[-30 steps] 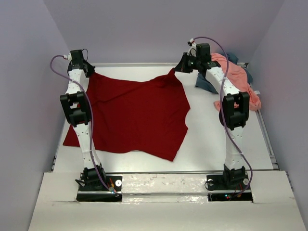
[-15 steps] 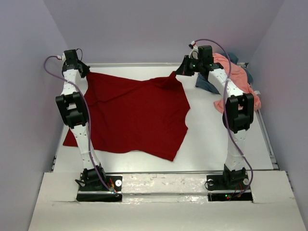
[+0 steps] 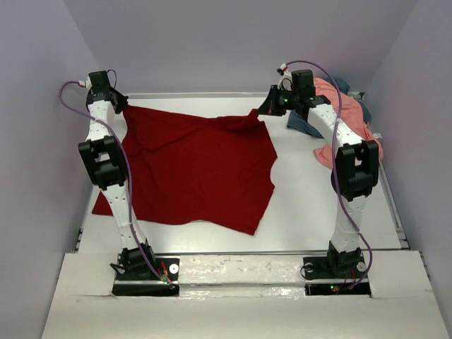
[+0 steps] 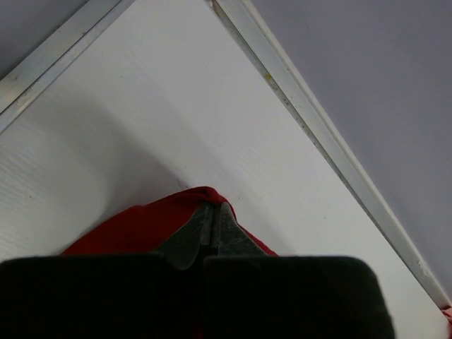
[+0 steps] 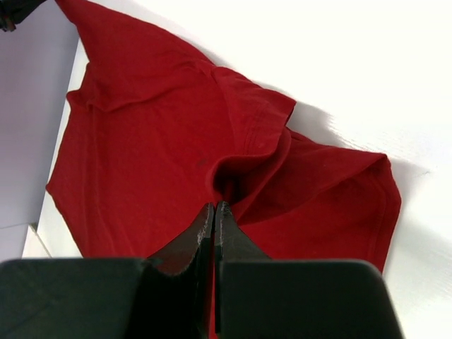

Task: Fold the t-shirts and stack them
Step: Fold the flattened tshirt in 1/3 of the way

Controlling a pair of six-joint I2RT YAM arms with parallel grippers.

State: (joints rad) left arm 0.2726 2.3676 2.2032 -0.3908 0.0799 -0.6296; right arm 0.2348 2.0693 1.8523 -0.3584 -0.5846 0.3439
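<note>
The dark red t-shirt (image 3: 198, 166) lies spread over the left and middle of the white table (image 3: 311, 205). My left gripper (image 3: 121, 107) is shut on its far left corner, and in the left wrist view a red fold (image 4: 141, 226) bunches round the closed fingertips (image 4: 214, 210). My right gripper (image 3: 260, 111) is shut on the shirt's far right corner. In the right wrist view its closed fingertips (image 5: 214, 209) pinch a raised fold of the red cloth (image 5: 141, 141). The far edge hangs pulled between the two grippers. The salmon pink t-shirt (image 3: 349, 113) lies crumpled at the far right over the slate blue-grey t-shirt (image 3: 302, 124).
A metal rail (image 3: 198, 94) runs along the table's far edge, close to both grippers, and shows in the left wrist view as a rail (image 4: 318, 134). Purple walls close in on three sides. The right arm's upper link (image 3: 351, 166) stands beside the pink pile.
My left gripper has moved left and toward the far corner with its corner of the red shirt, drawing the far edge tighter. The right gripper has shifted only slightly.
</note>
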